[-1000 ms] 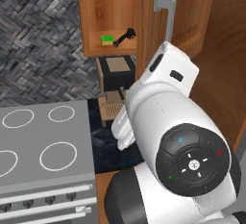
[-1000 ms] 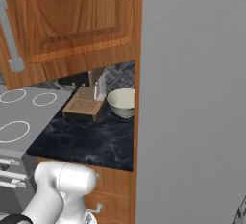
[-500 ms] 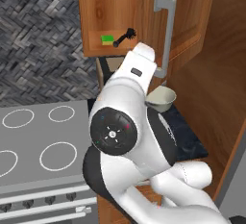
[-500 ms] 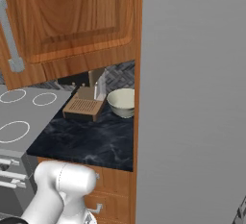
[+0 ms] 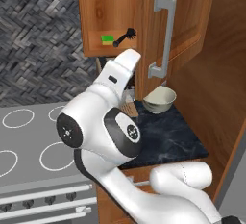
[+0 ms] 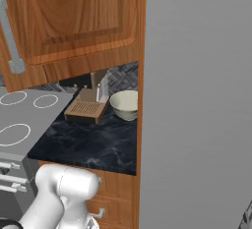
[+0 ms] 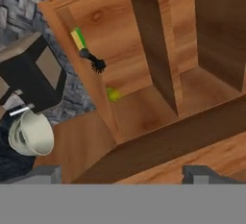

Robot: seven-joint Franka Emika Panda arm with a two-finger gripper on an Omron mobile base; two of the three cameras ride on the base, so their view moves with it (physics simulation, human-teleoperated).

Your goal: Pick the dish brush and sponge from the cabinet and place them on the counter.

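Arm swung up & left since before, hand now by the cabinet (image 5: pixel 192 26). Door's open. Sponge (image 5: pixel 107 39) & brush (image 5: pixel 124 37) lie touching on its shelf. Black counter (image 6: pixel 88 142) has a bowl (image 6: pixel 124 104). Gripper (image 7: pixel 120 172) tips wide apart, nothing between.

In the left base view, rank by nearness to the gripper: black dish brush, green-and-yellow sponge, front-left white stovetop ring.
1. Black dish brush, on the cabinet shelf, just above the gripper.
2. Green-and-yellow sponge, left of brush.
3. Front-left white stovetop ring, far lower left.
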